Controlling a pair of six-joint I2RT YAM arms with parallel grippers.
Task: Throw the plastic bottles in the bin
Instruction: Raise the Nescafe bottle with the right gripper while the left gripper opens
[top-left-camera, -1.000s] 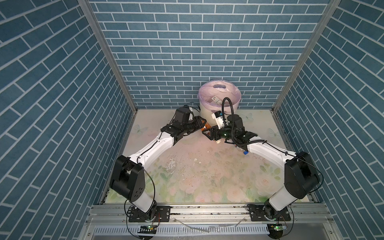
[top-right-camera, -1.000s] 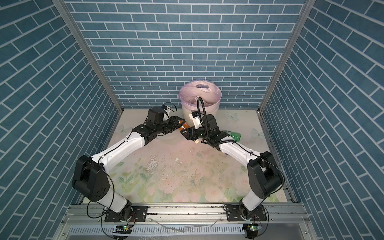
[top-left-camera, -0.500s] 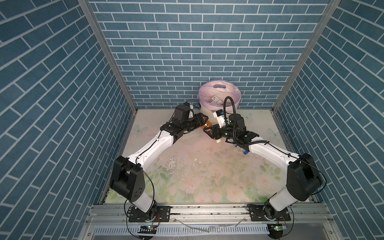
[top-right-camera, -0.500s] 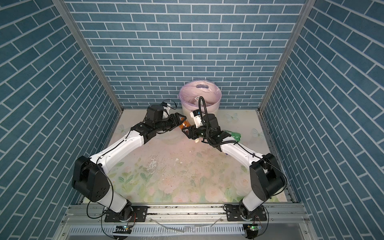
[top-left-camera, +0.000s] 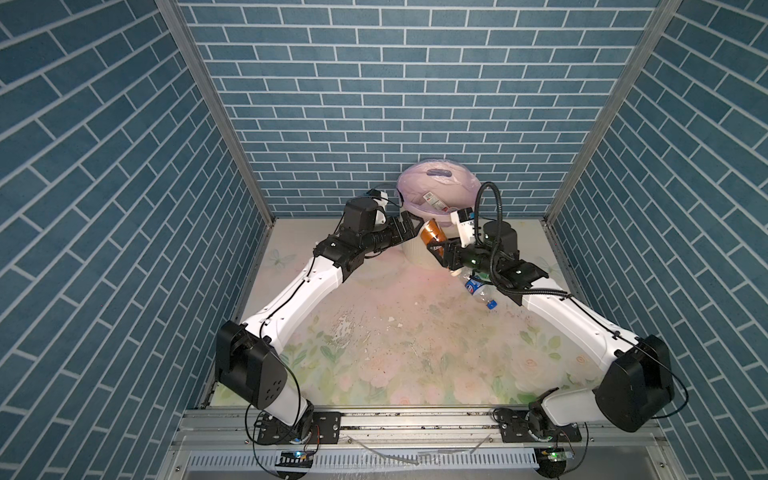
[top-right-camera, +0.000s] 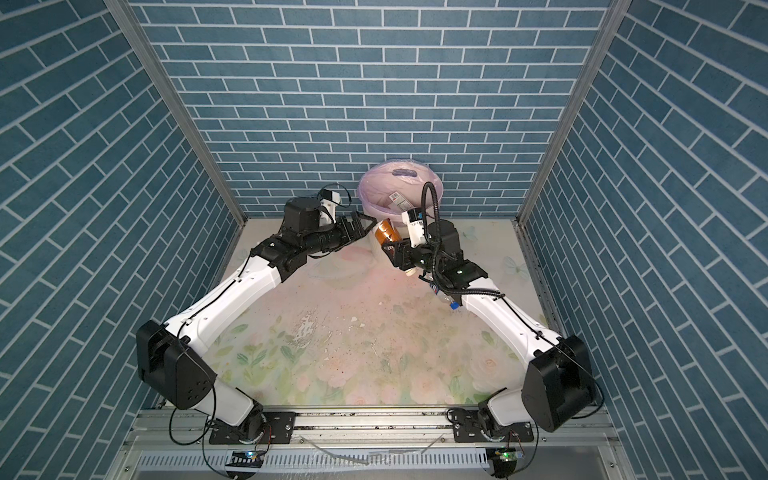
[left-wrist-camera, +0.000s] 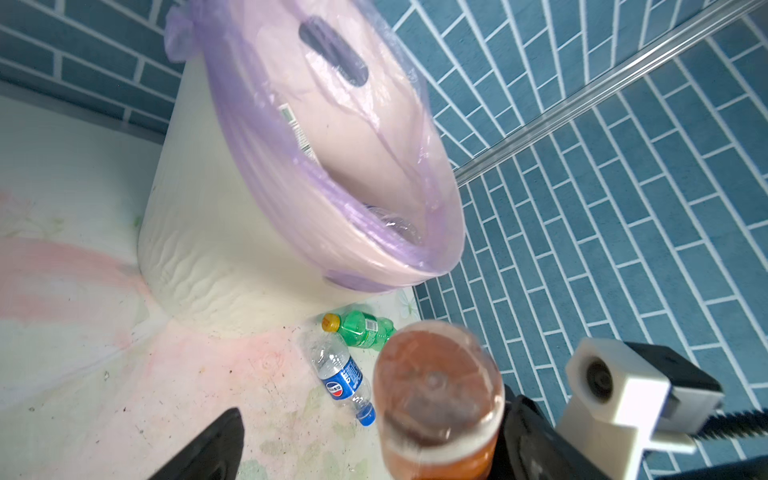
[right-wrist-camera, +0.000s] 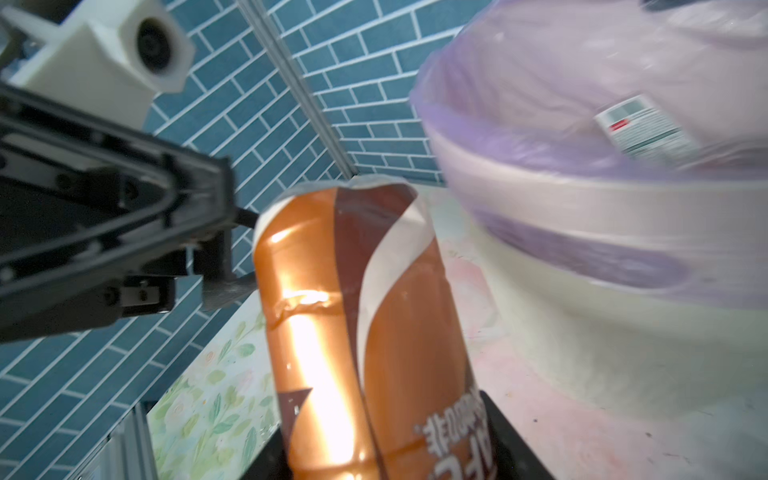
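left tool (top-left-camera: 410, 226) sprang apart beside brown bottle (top-left-camera: 429, 232); right tool (top-left-camera: 436, 246) clamps it, contact hidden.

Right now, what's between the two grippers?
The brown bottle, held by the right gripper, its free end by the open left gripper, in both top views.

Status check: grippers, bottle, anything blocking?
Left gripper open beside brown bottle. Right gripper shut on it, short of the bin. Blue-label bottle, green bottle on table, clear of path.

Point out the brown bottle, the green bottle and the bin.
brown bottle (right-wrist-camera: 316, 353): right wrist view, on its orange-brown label.
green bottle (left-wrist-camera: 363, 329): left wrist view, middle of its body.
bin (left-wrist-camera: 216, 249): left wrist view, on its cream outer wall.
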